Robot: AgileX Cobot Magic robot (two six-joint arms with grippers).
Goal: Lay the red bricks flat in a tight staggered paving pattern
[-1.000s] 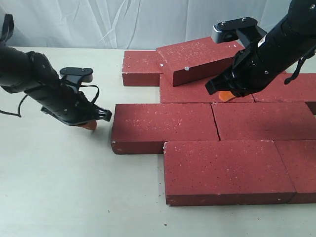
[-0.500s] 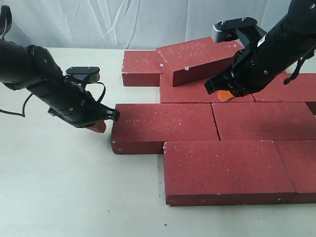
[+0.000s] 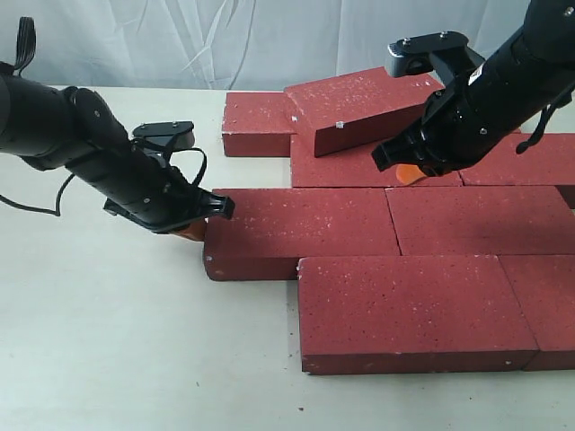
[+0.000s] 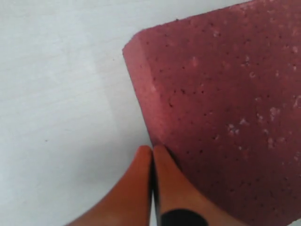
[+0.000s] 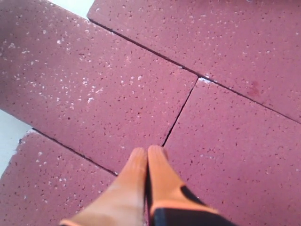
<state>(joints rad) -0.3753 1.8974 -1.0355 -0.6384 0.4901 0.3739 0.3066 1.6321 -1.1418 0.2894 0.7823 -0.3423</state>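
The left hand (image 3: 191, 230), clenched and empty, touches the end of the middle-row brick (image 3: 301, 232). The right hand (image 3: 410, 173), also clenched, is over the middle row. Most red bricks (image 3: 413, 310) lie flat and staggered on the table (image 3: 108, 341). One tilted brick (image 3: 359, 108) near its far edge is not yet laid.

Nothing to read here: no lettering, label, brand, number or sign shows up in any view. The red bricks (image 3: 305, 224) carry only white flecks on their rough faces, no stamp or marking that can be made out.
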